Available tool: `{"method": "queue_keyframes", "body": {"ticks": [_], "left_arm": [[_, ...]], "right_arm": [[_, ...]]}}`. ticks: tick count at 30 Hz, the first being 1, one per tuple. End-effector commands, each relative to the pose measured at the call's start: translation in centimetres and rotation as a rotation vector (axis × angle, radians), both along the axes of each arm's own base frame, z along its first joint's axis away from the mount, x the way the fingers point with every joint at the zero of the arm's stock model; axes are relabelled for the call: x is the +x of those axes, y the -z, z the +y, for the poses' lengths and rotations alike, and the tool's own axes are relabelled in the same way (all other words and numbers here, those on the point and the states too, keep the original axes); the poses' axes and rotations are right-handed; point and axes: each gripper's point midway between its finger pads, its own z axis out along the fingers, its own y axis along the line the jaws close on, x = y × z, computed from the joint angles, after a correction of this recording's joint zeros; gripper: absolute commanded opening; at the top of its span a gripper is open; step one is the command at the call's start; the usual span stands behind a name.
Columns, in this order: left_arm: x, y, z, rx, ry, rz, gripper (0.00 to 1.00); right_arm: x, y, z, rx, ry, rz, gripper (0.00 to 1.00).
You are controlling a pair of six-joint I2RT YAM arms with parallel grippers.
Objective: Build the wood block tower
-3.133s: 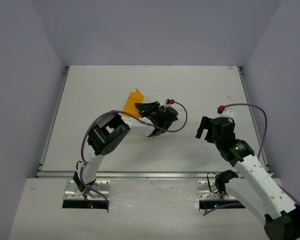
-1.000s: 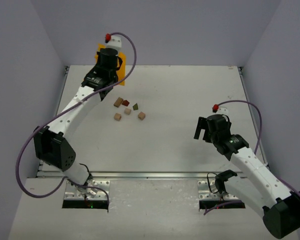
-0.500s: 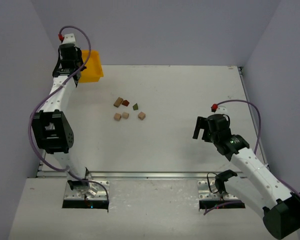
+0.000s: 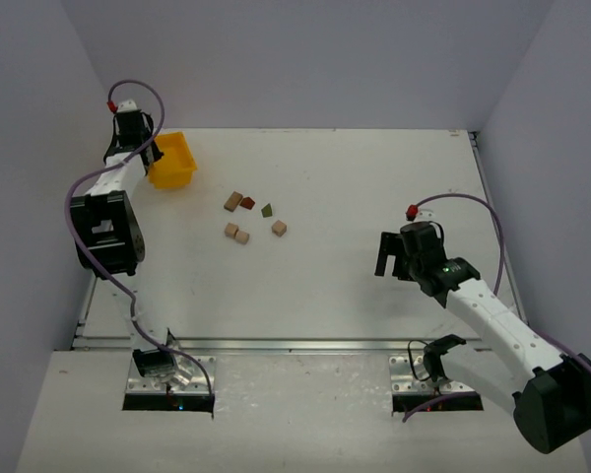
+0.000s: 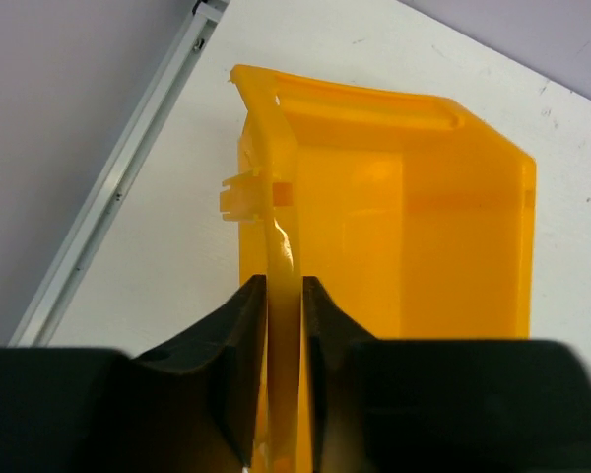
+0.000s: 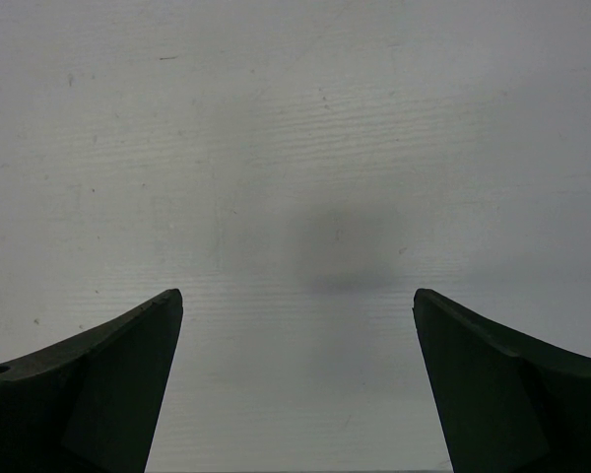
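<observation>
Since the frame half a second back, the yellow bin [image 4: 174, 161] sits nearer along the far-left edge of the table [image 4: 374, 177], carried by the left gripper [image 4: 141, 150]. We judge it is being parked clear of the work area.

Top view: the wood blocks [image 4: 242, 236] lie loose left of centre, none stacked, so no tower yet. Count: six in all, made up of four tan, one dark red block [image 4: 247, 203] and one olive-green block [image 4: 267, 210]. The right gripper [image 4: 391, 254] hangs well apart from them, on the right.

Left wrist: the left gripper [image 5: 284, 288] is narrow, pinching one bin [image 5: 453, 217] wall, one finger on each side. No blocks show in the part of the bin we can see.

Right wrist: the right gripper [image 6: 297, 325] is spread wide over bare table, holding nothing. We judge it is ready for a first pick.
</observation>
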Motion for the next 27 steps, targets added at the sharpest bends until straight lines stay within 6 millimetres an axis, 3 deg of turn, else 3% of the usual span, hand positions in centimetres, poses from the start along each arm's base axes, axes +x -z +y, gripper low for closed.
{"method": "queue_keyframes", "body": {"ticks": [1, 5, 8, 10, 13, 14, 15, 16, 18, 21, 22, 24, 27], "left_arm": [[1.9, -2.1, 1.0, -0.007, -0.077, -0.106, 0.25], [1.1, -0.2, 1.8, -0.004, -0.131, -0.032, 0.26], [1.5, -0.3, 1.5, -0.025, -0.127, -0.025, 0.26], [1.5, -0.8, 1.2, -0.04, -0.118, -0.029, 0.33], [1.1, -3.9, 0.9, -0.046, -0.114, -0.087, 0.47], [0.9, -6.5, 0.5, -0.052, -0.1, -0.141, 0.59], [0.6, -9.2, -0.1, -0.058, -0.076, -0.194, 0.81], [0.1, -11.6, -0.9, -0.068, -0.044, -0.242, 0.96], [-1.3, -16.0, -3.0, -0.101, 0.039, -0.321, 1.0], [-4.6, -20.3, -7.7, -0.189, 0.163, -0.408, 1.0], [-5.5, -21.0, -10.1, -0.206, 0.202, -0.427, 1.0], [-8.8, -21.2, -12.9, -0.207, 0.223, -0.471, 1.0], [-12.8, -18.2, -18.0, -0.248, 0.294, -0.494, 1.0]], "right_arm": [[1.9, -2.5, 0.9, 0.029, -0.016, -0.083, 0.99], [2.0, -2.4, 1.0, 0.034, -0.018, -0.088, 0.99], [1.9, -2.4, 1.0, 0.037, -0.02, -0.088, 0.99], [1.9, -2.5, 1.1, 0.042, -0.024, -0.089, 0.99], [2.0, -2.8, 1.3, 0.053, -0.033, -0.099, 0.99], [2.1, -2.9, 1.6, 0.06, -0.044, -0.108, 0.99], [2.2, -3.1, 1.8, 0.067, -0.058, -0.118, 0.99], [2.4, -3.3, 2.1, 0.075, -0.076, -0.13, 0.99], [2.7, -3.7, 2.9, 0.094, -0.123, -0.16, 0.99], [3.4, -4.7, 5.7, 0.153, -0.282, -0.212, 0.99], [3.7, -5.1, 6.6, 0.166, -0.327, -0.221, 0.99], [4.4, -5.6, 9.6, 0.176, -0.462, -0.228, 0.99], [5.3, -5.6, 13.4, 0.154, -0.599, -0.208, 0.99]]}}
